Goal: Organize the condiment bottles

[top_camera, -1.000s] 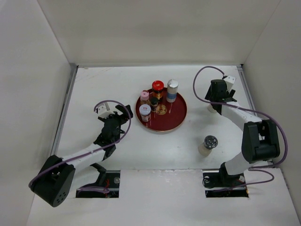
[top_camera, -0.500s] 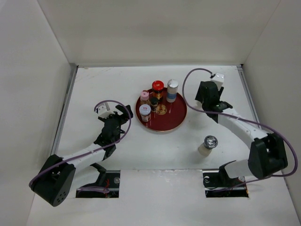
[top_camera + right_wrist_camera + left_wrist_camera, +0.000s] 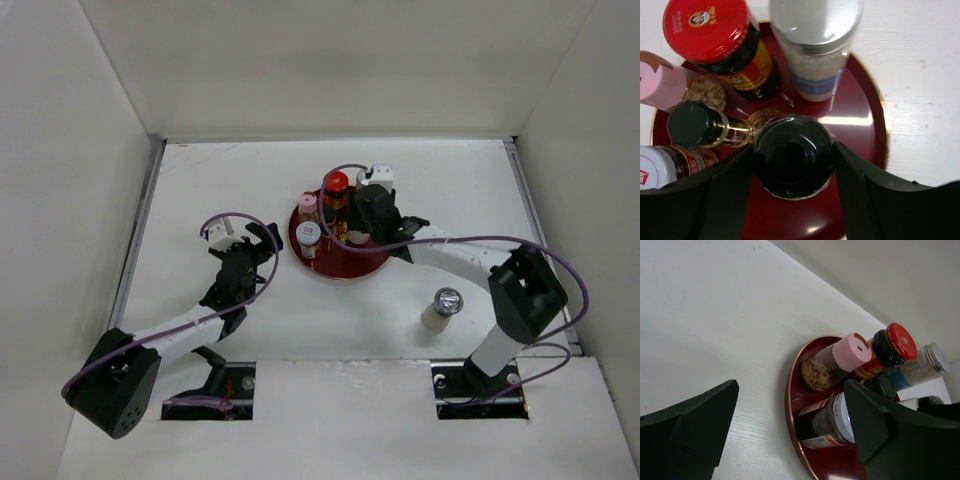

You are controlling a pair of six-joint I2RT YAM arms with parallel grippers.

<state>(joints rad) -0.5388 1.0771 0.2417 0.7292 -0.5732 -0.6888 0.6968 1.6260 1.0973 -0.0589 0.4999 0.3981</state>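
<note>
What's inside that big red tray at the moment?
Five bottles stand in the red tray: red-capped jar, silver-capped shaker, pink-capped shaker, small black-capped bottle, white-capped jar. The right fingers hold a black-lidded jar over it, hiding the tray floor beneath.

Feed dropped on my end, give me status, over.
Left jaws open, empty, beside tray. Right jaws shut on black-capped bottle over tray. One silver-capped shaker on table, outside tray.
</note>
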